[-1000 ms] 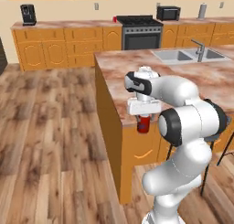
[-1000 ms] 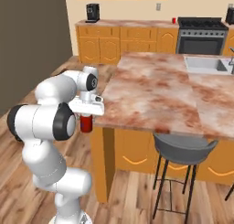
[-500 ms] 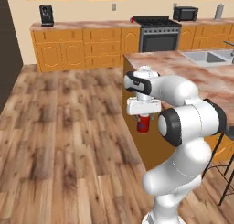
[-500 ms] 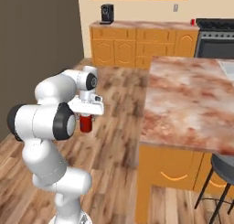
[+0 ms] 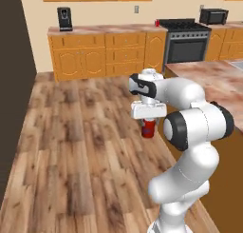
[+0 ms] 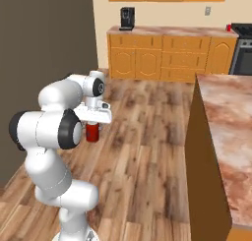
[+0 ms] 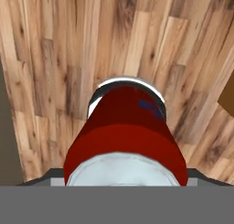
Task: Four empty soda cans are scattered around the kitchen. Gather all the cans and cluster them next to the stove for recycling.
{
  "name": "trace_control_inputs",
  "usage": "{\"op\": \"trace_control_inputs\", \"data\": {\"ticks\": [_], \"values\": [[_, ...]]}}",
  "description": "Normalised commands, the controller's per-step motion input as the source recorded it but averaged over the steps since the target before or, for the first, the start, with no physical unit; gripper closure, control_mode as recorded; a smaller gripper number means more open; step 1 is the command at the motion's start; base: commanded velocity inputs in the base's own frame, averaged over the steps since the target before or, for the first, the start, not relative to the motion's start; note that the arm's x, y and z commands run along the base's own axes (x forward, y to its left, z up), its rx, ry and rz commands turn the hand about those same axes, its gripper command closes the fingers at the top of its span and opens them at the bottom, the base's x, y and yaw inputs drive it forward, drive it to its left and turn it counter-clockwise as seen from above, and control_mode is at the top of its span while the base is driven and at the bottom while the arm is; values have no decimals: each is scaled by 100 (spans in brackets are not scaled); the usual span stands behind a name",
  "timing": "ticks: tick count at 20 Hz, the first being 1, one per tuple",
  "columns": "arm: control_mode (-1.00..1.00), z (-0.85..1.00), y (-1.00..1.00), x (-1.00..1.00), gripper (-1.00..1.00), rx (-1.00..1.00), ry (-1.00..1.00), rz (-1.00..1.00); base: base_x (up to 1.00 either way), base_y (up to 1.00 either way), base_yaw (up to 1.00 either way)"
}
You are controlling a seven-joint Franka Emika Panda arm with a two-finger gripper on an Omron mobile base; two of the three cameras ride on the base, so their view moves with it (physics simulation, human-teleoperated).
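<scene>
No legible text, brand, number or sign appears on any surface. The red soda can (image 7: 125,136) bears a small blue mark on its side, too blurred to read as lettering.

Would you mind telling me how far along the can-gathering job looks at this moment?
One small red soda can already stands on the counter just left of the grey steel stove. A second red metal can is in hand: the gripper carries it above the plank floor, with its jaws closed on it. It has yet to reach the stove, and no other cans are in sight.
</scene>
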Motion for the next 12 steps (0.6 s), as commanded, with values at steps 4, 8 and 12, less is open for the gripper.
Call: {"op": "trace_control_inputs", "data": {"ticks": [4,8,12], "values": [[100,0,0,0,100,0,0,0,100,100,-6],[100,0,0,0,100,0,0,0,100,84,-7],[100,0,0,0,100,0,0,0,100,67,-4]]}}
